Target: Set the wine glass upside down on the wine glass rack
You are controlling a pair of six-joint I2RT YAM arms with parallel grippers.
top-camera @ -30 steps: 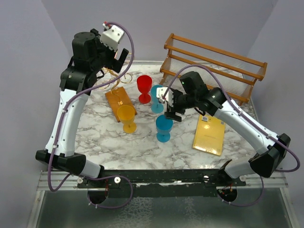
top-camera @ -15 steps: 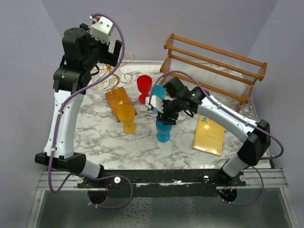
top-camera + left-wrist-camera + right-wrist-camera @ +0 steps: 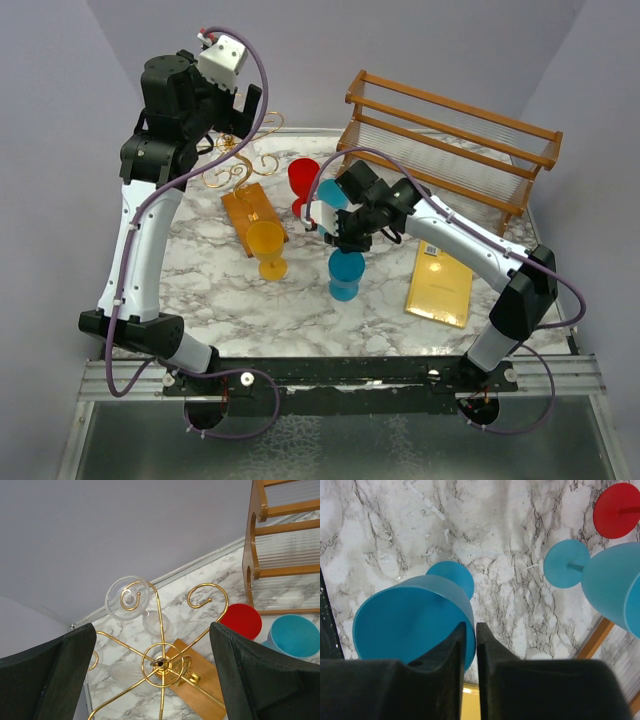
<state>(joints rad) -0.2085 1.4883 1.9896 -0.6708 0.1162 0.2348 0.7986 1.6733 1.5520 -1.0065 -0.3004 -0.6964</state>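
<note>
A blue wine glass stands upright in the middle of the marble table. My right gripper is shut on its rim. In the right wrist view one finger sits inside the blue wine glass's bowl and the other outside, and the right gripper pinches the wall. The wine glass rack, gold wire on an orange-brown base, stands at the back left. My left gripper hovers open above it. In the left wrist view the left gripper straddles the rack's centre post, and a clear glass hangs upside down on one arm.
A second blue glass, a red glass and a yellow glass stand upright near the held one. A large brown slatted rack fills the back right. A yellow book lies flat at the right.
My right arm has lowered onto the blue glass and its jaws have closed on the rim. The left arm has shifted slightly above the gold rack, still open.
</note>
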